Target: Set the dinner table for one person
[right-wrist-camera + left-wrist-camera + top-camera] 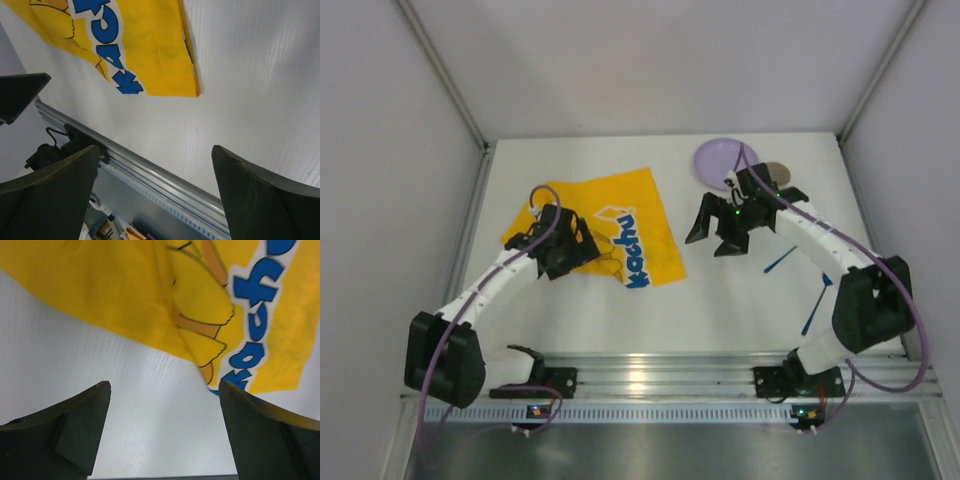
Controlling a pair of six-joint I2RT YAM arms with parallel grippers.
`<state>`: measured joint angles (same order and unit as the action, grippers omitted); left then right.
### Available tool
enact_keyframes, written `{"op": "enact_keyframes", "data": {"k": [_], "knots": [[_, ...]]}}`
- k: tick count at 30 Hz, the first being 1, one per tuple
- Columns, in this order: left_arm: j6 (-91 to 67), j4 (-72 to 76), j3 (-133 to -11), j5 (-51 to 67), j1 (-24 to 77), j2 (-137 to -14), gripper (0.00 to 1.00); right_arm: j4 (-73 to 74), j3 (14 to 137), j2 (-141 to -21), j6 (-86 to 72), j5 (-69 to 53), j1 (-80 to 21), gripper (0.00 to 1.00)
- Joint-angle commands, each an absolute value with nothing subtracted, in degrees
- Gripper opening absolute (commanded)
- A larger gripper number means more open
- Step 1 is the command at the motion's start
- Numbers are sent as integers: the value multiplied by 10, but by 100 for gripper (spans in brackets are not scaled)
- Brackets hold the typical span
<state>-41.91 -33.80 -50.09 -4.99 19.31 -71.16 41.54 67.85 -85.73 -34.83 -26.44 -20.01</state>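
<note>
The white dinner table [740,310] carries a yellow Pikachu-print cloth mat [620,225] left of centre, lying askew with its left corner rumpled. My left gripper [582,252] hovers over the mat's left part, open and empty; in its wrist view the gripper [165,385] frames bare table [125,405] just in front of the mat's edge [115,290]. My right gripper [716,240] is open and empty, just right of the mat, above bare table [250,90]. Its wrist view [155,150] shows the mat's corner [145,45].
A purple plate [725,160] lies at the back right with a brownish round item [777,172] beside it, partly hidden by the right arm. Two blue utensils [780,260] [815,305] lie at the right. A ribbed aluminium rail [660,370] runs along the near edge and also shows in the right wrist view [150,170].
</note>
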Motion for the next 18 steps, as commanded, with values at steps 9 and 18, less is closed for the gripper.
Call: {"op": "enact_keyframes", "data": {"k": [9, 18], "knots": [[-462, -275, -439, -9, 150, -756, 90, 348, 745, -1045, -338, -262, -227, 93], [-456, -253, -443, -13, 133, -845, 78, 329, 759, -1117, -339, -250, -256, 93]]}}
